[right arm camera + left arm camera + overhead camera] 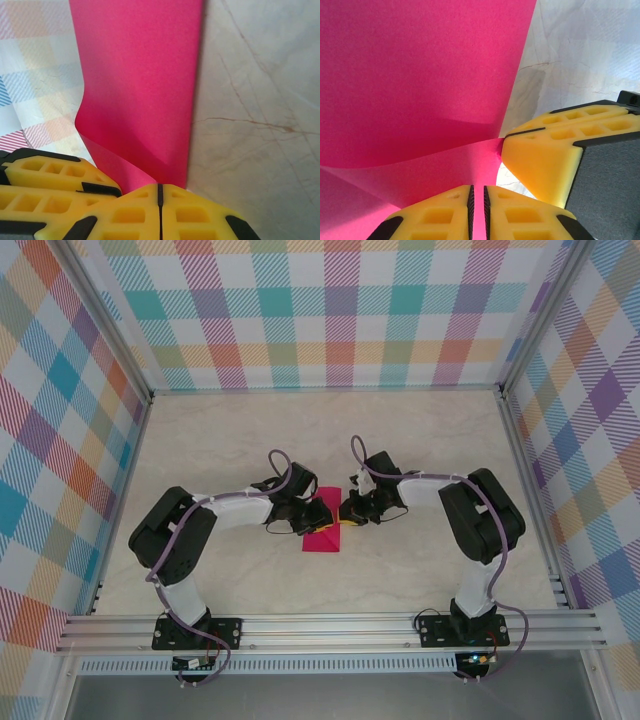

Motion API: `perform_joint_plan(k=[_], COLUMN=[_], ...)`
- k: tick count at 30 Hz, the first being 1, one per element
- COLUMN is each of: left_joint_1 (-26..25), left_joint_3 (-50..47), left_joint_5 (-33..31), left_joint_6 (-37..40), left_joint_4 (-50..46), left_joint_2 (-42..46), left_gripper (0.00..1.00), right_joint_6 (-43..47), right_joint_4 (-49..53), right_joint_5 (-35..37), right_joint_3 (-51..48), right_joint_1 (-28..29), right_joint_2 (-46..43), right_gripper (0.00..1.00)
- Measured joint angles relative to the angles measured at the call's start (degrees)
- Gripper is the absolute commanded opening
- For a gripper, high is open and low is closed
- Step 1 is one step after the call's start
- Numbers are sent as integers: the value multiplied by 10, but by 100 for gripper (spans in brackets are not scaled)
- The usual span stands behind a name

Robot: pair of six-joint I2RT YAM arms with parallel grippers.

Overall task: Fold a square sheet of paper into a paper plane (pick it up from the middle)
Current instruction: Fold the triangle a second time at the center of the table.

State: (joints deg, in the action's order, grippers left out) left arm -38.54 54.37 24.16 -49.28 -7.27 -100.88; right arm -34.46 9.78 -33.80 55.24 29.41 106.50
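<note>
The square sheet of paper (pixel 322 538) is magenta-pink and lies at the table's middle, bent upward between both arms. In the left wrist view the sheet of paper (pixel 420 75) rises as a curved flap, and a strip of it runs between the nearly closed jaws of my left gripper (pixel 478 200). My left gripper (pixel 314 515) meets my right gripper (pixel 347 510) over the sheet. In the right wrist view my right gripper (pixel 160 192) is shut, with the curled edge of the paper (pixel 140 75) ending at its seam. No paper plane shape is visible.
The pale marble-pattern table (pixel 420 440) is walled by checked panels (pixel 330 310) on three sides. An aluminium rail (pixel 330 630) carrying both arm bases runs along the near edge. The right gripper's yellow fingers (pixel 555 155) stand close beside the left jaws.
</note>
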Motion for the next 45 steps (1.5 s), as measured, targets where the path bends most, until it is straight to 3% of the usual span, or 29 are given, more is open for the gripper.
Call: perform_joint_plan(k=[45], left_joint_1=[0], left_joint_3=[2], left_joint_5=[9], left_joint_6=[0], left_joint_4=[0], left_joint_2=[-24], left_gripper=[16], right_joint_6=[7], right_joint_4=[18], right_joint_5=[19], right_joint_3=[15], right_joint_1=[0], right_joint_2=[16], right_gripper=[6])
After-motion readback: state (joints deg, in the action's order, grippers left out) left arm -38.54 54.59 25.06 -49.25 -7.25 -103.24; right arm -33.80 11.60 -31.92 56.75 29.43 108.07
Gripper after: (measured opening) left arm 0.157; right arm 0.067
